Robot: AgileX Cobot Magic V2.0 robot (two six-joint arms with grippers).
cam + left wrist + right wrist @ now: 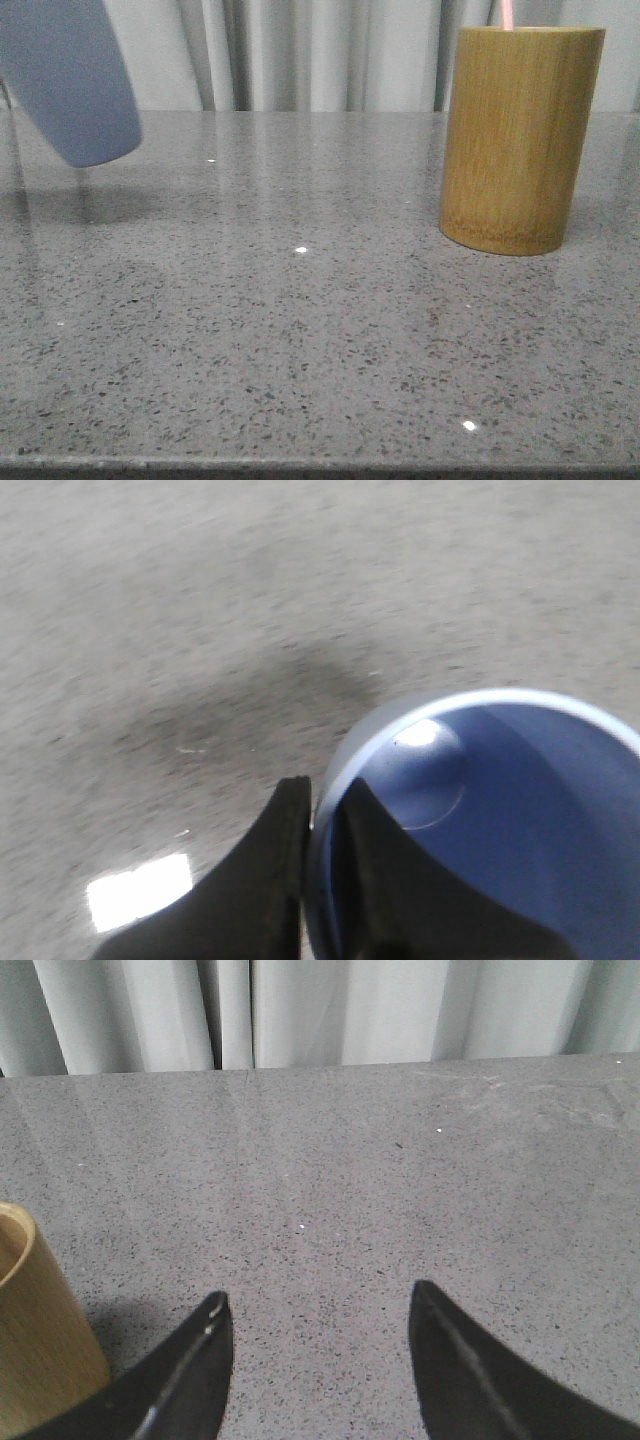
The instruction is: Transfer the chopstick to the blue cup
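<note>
So the blue cup (pixel 70 80) is up off the table, hanging tilted at about 10 o'clock in the front view with its rounded base pointing down toward the middle of the counter. It's a matte, powdery blue-lavender plastic, smooth sided, tapering to the bottom, and it throws a soft dark smudge of shadow on the stone under it. In the left wrist view the left gripper (pixel 322 815) is pinched on the cup's rim: one black finger sits outside the wall, the other inside the mouth, thin pale rim squeezed between them. You can see right down into the cup there, glossy-ish blue inside with a round flat bottom catching a bright highlight.

The bamboo holder (pixel 520 135) stands upright at roughly 2 o'clock in the front view, a chunky straight cylinder, tan-gold with fine vertical grain and a slightly darker band at the foot. The chopstick (pixel 507 13) is in it, just a thin pale pink sliver poking straight up out of the top and cut off by the frame edge.

The right gripper (pixel 318 1310) has its two black pointed fingers spread wide apart with nothing between them, hovering over bare counter, with the bamboo holder's rim just off beside one finger.

The table (pixel 300 330) is grey speckled stone, polished enough to show faint reflections and a few little white glints. Pale pleated curtains (pixel 320 50) hang behind.
</note>
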